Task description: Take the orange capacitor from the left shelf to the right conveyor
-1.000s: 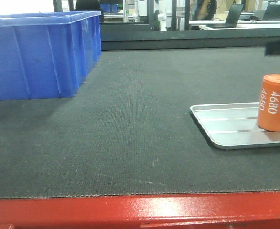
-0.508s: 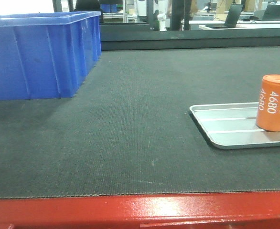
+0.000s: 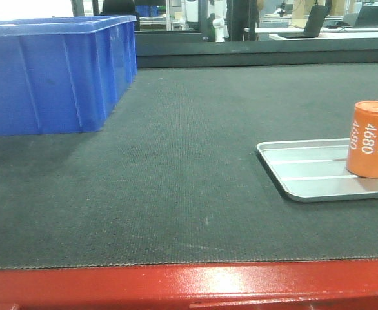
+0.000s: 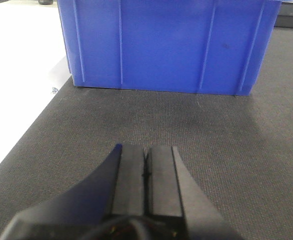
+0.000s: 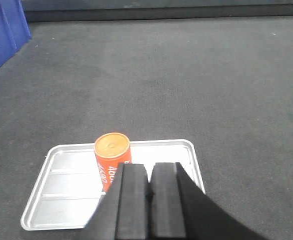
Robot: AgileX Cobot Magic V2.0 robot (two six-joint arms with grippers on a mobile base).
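Right hand moved up; orange capacitor upright on ribbed silver tray, both hands closed, empty.

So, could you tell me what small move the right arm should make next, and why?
Probably keep the right gripper back and clear. The orange capacitor already stands upright in the silver tray on the conveyor. The gripper's fingers are shut and empty clear of the tray, so nothing seems left to place. The left gripper is shut too, facing the blue bin.
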